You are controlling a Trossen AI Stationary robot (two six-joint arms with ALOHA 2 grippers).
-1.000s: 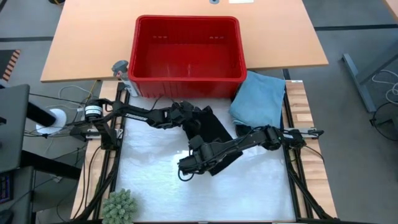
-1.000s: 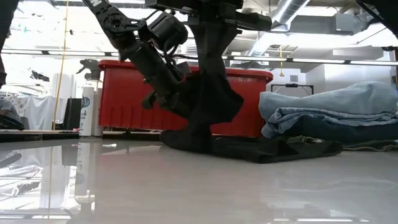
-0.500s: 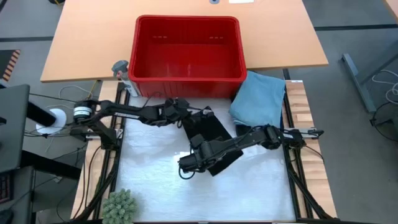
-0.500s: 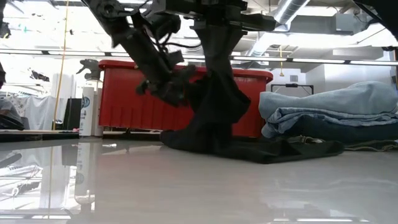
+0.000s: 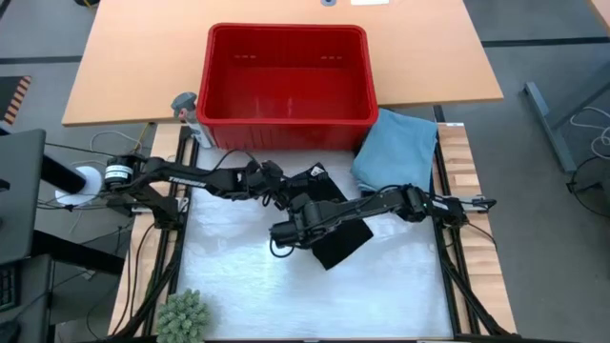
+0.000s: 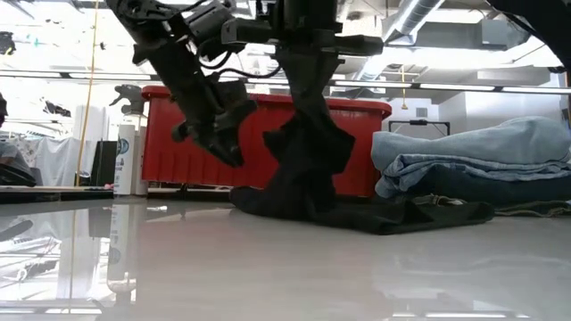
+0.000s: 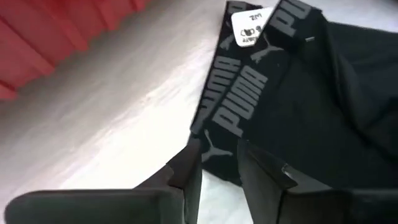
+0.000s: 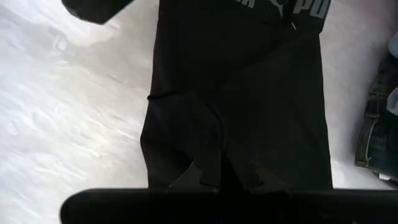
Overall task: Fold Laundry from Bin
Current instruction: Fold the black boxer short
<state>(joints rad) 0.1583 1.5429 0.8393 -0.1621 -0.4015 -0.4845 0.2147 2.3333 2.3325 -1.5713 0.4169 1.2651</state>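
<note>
Bare table (image 5: 238, 276) before bin (image 5: 286, 119)

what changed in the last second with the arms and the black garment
The left gripper drew back toward its own side, off the black garment, and now hovers by the waistband without holding it. The right gripper, shut on the black garment, shifted slightly toward the bin, lifting a fold of cloth. The bin, the folded blue laundry and the garment's flat part stayed put.

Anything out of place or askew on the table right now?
Nothing looks damaged or spilled. The black garment is only half flat: the right gripper is shut on one end, lifting it in a bunched drape, while the left gripper hovers beside its waistband.
</note>
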